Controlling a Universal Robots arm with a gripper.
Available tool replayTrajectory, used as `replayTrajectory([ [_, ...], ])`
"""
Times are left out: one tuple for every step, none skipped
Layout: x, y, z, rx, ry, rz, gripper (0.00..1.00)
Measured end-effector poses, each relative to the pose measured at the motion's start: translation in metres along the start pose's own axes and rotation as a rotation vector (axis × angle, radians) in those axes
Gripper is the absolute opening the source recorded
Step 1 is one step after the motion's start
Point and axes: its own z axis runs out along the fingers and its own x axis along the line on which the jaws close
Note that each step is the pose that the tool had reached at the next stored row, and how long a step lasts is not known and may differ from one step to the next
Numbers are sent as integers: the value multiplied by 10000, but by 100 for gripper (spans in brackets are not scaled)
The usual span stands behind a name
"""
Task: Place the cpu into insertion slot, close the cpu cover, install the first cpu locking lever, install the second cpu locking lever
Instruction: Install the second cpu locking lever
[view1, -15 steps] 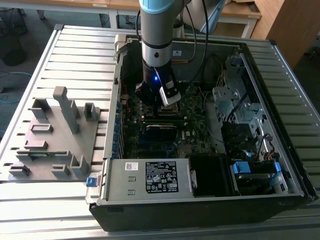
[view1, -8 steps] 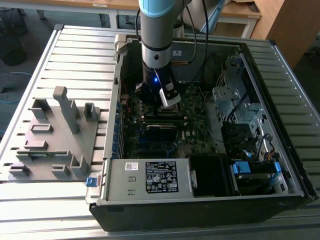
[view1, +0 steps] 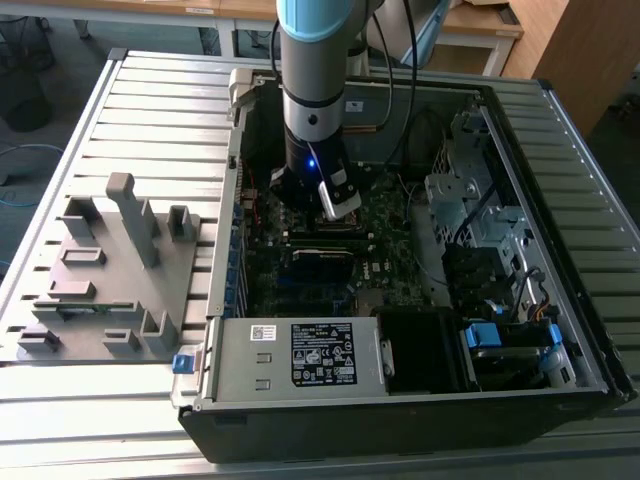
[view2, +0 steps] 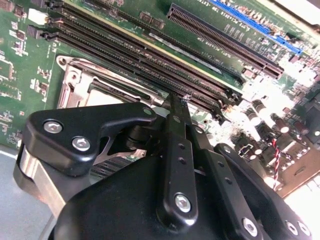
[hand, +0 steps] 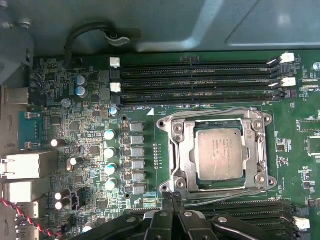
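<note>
Ribbed grey metal table (view1: 150, 120) carried everything in exterior view. Open black computer case (view1: 400, 400) lay flat on it, toward exterior view's right, interior facing up. Grey fixture plate (view1: 110, 290) with upright posts and blocks rested on table just beside case, at exterior view's left. Small blue piece (view1: 182, 363) sat by plate's near corner, against case

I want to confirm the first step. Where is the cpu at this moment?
In the first wrist view, the cpu sits in the insertion slot, framed by the cpu cover, next to the long memory slots.
</note>
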Motion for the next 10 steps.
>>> replayTrajectory([
  [1,-4,2,-34,2,1,10],
  [1,-6,3,-63,4,3,10],
  [1,-7,2,-75,4,5,10],
  [1,-7,3,-80,4,5,10],
  [1,-10,3,-88,5,4,10],
  [0,-14,2,-103,6,3,10],
  [0,-20,2,-122,7,4,10],
  [-1,-27,2,-154,9,7,10],
  [-1,-36,1,-206,13,9,10],
  [-2,-45,0,-266,17,12,10],
])
